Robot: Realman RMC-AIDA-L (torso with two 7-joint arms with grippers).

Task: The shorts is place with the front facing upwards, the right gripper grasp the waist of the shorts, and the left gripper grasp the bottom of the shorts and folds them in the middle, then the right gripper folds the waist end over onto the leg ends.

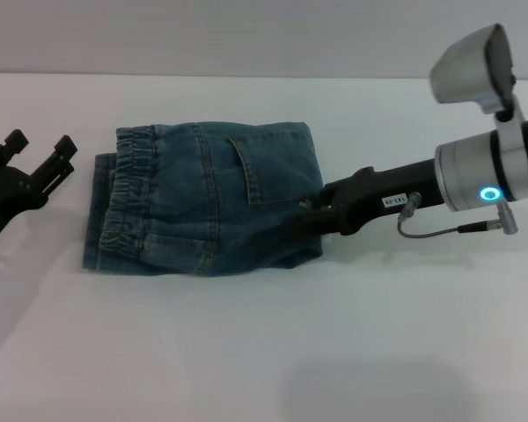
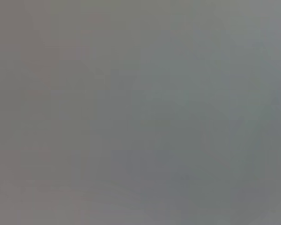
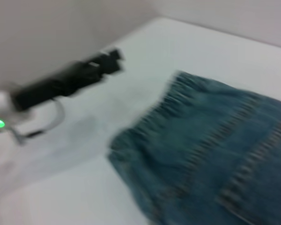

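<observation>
The shorts (image 1: pixel 202 198) lie folded into a compact bundle in the middle of the white table. Their gathered elastic waist (image 1: pixel 128 180) is on top at the left end, with a patch pocket (image 1: pixel 251 167) facing up. The leg ends stick out past the waistband at the left. My right gripper (image 1: pixel 310 207) reaches in from the right and its tip is above the bundle's right folded edge. My left gripper (image 1: pixel 42 151) rests open at the far left, apart from the denim. In the right wrist view the shorts (image 3: pixel 215 154) fill the near side and the left gripper (image 3: pixel 110 58) shows beyond the waistband.
The white table (image 1: pixel 264 352) spreads around the bundle on all sides. A thin grey cable (image 1: pixel 440 230) hangs from my right arm. The left wrist view shows only a flat grey field.
</observation>
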